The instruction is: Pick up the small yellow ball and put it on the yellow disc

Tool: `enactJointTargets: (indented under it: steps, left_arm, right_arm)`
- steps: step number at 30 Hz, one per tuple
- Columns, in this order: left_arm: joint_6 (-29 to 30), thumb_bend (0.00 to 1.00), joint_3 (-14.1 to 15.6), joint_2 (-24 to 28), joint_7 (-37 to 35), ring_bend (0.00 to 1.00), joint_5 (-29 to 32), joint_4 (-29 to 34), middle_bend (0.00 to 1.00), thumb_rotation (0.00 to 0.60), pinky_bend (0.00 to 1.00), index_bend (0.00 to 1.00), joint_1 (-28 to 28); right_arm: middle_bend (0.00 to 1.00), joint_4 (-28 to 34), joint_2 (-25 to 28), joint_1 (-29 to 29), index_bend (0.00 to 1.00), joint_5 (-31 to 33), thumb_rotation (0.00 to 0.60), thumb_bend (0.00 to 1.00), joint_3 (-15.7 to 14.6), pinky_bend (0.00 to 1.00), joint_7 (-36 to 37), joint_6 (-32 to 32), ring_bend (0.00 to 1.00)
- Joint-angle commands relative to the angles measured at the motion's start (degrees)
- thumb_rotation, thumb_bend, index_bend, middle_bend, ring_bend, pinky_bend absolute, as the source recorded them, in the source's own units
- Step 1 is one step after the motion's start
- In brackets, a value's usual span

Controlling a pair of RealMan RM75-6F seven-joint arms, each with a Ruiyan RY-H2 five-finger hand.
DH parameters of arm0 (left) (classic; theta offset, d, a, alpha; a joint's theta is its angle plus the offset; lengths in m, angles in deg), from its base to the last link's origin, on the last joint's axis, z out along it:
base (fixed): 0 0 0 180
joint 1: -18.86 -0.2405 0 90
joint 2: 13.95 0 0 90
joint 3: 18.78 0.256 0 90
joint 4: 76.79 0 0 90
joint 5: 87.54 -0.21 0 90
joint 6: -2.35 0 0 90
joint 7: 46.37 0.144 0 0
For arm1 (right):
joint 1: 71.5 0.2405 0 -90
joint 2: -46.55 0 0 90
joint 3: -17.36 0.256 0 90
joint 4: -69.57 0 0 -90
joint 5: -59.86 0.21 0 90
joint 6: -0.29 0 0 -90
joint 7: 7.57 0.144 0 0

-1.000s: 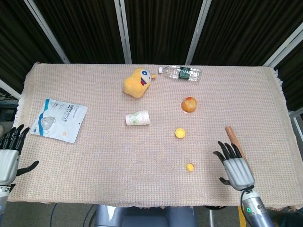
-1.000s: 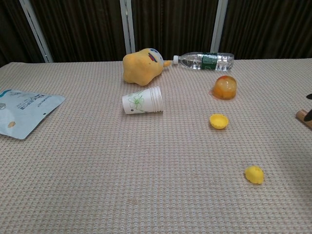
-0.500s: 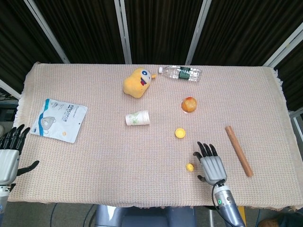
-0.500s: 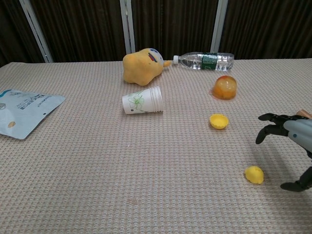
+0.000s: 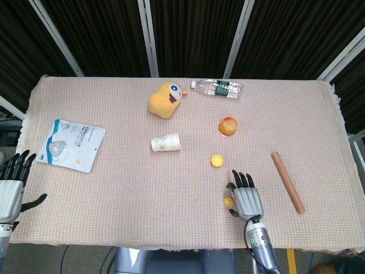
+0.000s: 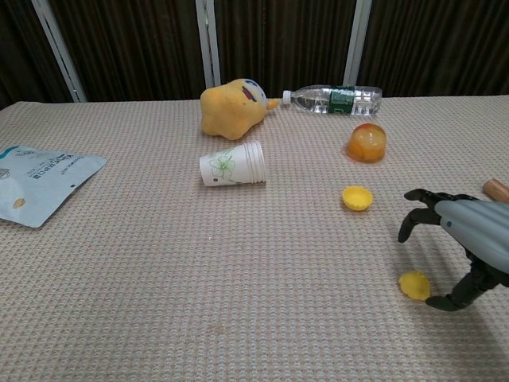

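Fingers (image 6: 416,216) of right hand (image 5: 246,197) spread, empty, just beside small yellow ball (image 6: 414,284); yellow disc (image 5: 217,160) near, unobstructed.

'95' is legible on the white pouch (image 5: 72,144), but no print on the bottle (image 5: 218,88) is.

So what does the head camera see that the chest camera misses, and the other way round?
Only the head view shows the left robot hand at the table's edge and the whole brown stick. The chest view adds nothing new, just a closer side look. Both show the right robot hand beside the small yellow ball, the yellow disc, cup, bottle, plush toy and packet.
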Motion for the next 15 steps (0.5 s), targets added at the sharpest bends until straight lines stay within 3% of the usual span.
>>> enactJointTargets:
  steps: [1, 15]
  left_arm:
    - [0.0, 0.00, 0.0, 0.0, 0.2, 0.00, 0.1, 0.1, 0.00, 0.600, 0.11, 0.00, 0.0]
    - [-0.4, 0.00, 0.0, 0.1, 0.6, 0.00, 0.5, 0.4, 0.00, 0.600, 0.11, 0.00, 0.0]
  right_arm:
    - [0.00, 0.4, -0.3, 0.2, 0.33, 0.1, 0.600, 0.11, -0.2, 0.00, -0.5, -0.4, 0.00]
    - [0.00, -1.3, -2.4, 1.3, 0.34, 1.0, 0.600, 0.11, -1.2, 0.00, -1.7, -0.5, 0.00]
